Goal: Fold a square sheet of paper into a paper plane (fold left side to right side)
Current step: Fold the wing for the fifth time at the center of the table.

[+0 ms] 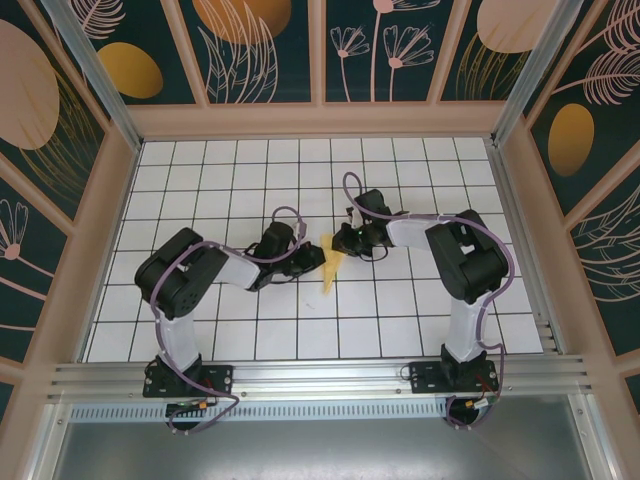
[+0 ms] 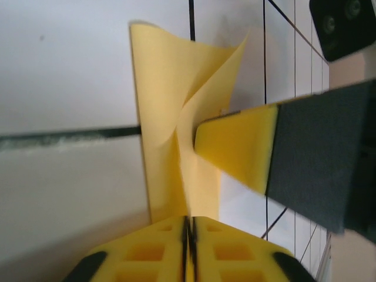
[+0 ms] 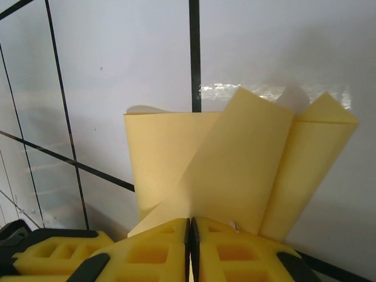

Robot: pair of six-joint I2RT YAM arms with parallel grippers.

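Observation:
The yellow paper (image 1: 333, 268) is folded into a slim pointed shape, lying between the two arms near the middle of the white grid table. My left gripper (image 1: 316, 258) is shut on its left edge; in the left wrist view the folded paper (image 2: 170, 147) rises from between the closed pads, with flaps curling open. My right gripper (image 1: 341, 240) is shut on the paper's upper end; the right wrist view has layered flaps of the paper (image 3: 235, 164) spreading out from its closed pads. A right finger (image 2: 247, 147) sits against the paper in the left wrist view.
White grid tiles (image 1: 420, 170) lie all round the paper. Wooden frame walls (image 1: 320, 120) with dark floral panels enclose the table on three sides. An aluminium rail (image 1: 320, 378) runs along the near edge by the arm bases.

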